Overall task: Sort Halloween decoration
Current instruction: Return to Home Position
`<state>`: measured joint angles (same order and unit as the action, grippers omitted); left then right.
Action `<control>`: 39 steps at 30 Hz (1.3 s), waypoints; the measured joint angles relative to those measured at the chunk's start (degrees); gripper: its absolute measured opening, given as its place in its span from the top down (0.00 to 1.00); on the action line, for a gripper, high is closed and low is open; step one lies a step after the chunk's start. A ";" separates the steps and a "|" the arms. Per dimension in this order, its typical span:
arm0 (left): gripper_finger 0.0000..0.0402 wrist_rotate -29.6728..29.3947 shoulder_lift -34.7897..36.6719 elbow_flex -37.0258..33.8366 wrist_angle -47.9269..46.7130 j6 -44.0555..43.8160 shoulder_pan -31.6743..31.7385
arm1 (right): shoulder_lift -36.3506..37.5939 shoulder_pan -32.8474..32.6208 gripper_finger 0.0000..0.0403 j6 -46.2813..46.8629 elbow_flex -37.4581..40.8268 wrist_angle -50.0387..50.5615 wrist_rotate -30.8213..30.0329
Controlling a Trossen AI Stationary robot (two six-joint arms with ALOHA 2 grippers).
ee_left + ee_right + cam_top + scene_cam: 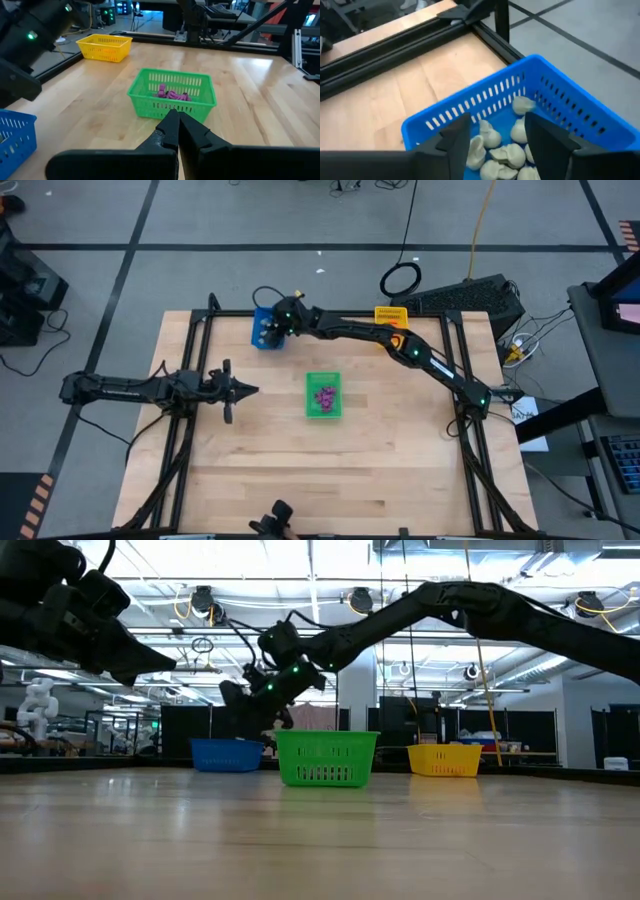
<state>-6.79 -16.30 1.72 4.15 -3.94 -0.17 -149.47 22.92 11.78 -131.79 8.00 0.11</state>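
Observation:
Pale grey-white Halloween trinkets (502,145) lie on the floor of the blue tray (555,95), which stands at the table's far side (266,330). My right gripper (495,137) hovers open just over that tray, nothing between its fingers. Purple trinkets (172,94) lie in the green tray (323,394) at mid-table. The yellow tray (391,315) stands far right, partly under my right arm. My left gripper (178,131) is shut and empty at the table's left (240,389), pointing toward the green tray.
Black frame rails (190,380) run along the table's left, right and far sides. Bare wood (320,470) spreads from the green tray to the near edge. My right arm (400,342) stretches across the far right part of the table.

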 joint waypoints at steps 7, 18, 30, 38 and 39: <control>0.99 0.60 0.00 0.00 0.19 -0.22 0.25 | 1.98 -0.67 0.60 -2.34 -2.81 4.20 1.67; 0.99 0.61 1.03 0.07 1.96 0.07 0.23 | 6.96 -4.87 0.98 -14.06 -2.78 4.88 4.35; 0.99 0.60 2.37 0.07 1.71 1.42 0.20 | 7.62 -9.26 1.00 -14.95 9.40 -14.22 1.25; 0.99 1.35 3.15 0.07 0.78 1.74 1.78 | 21.24 -10.45 1.00 -15.55 33.80 -32.11 1.14; 0.99 1.67 3.16 0.07 1.02 1.73 2.27 | 23.73 -10.39 1.00 -15.54 38.39 -35.53 1.09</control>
<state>-5.12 -13.14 1.78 5.17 -2.21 2.10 -125.74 12.53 -3.76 -93.41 -27.54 1.21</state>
